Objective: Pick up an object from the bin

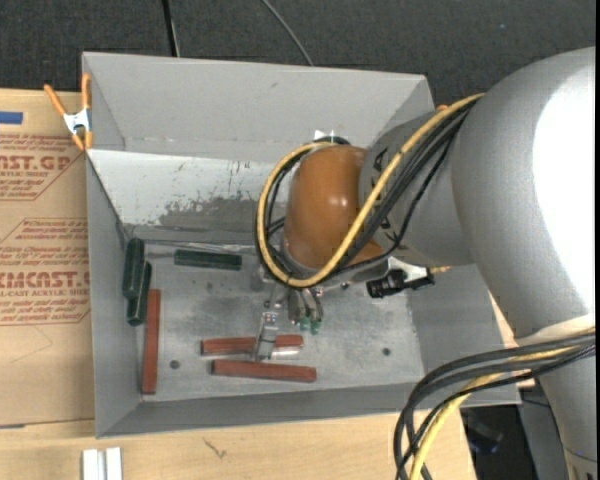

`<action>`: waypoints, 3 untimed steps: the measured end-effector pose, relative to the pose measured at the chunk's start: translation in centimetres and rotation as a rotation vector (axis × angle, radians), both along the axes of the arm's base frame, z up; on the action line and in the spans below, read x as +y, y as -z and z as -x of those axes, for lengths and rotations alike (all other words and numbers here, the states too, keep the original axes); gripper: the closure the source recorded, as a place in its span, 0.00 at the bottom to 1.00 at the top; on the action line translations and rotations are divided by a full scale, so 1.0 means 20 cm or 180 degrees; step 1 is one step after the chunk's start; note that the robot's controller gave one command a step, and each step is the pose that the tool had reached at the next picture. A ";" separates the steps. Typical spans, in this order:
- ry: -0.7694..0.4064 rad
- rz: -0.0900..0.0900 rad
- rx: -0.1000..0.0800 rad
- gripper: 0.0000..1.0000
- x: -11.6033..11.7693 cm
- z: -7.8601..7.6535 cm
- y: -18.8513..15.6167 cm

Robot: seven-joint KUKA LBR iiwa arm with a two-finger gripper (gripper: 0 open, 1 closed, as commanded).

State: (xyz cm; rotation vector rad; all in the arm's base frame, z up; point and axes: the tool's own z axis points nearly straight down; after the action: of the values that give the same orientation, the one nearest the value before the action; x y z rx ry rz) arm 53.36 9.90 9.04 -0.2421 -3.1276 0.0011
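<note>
My gripper (269, 340) reaches down in the middle of the bin floor, its metal fingertips right at a short red-brown bar (242, 346). Just in front of that bar lies a second, longer red-brown bar (265, 371). The fingertips touch or straddle the right end of the short bar, and I cannot tell whether they close on it. A dark green bar (208, 259) lies behind the gripper, near the back wall.
A long red-brown bar (151, 340) lies along the left wall, with two dark green bars (135, 278) beside it at the back left corner. The arm with its orange cover and yellow-black cables hangs over the bin's right half.
</note>
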 end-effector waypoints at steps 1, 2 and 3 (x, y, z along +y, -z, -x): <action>0.0566 -0.0006 -0.0016 1.00 -0.08 0.21 0.09; 0.0566 -0.0006 -0.0017 1.00 -0.08 0.21 0.10; 0.0556 0.0000 -0.0001 1.00 -0.07 0.22 0.07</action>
State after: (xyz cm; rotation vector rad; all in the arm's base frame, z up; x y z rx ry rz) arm 48.99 8.42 7.70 -0.5140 -3.0947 0.0005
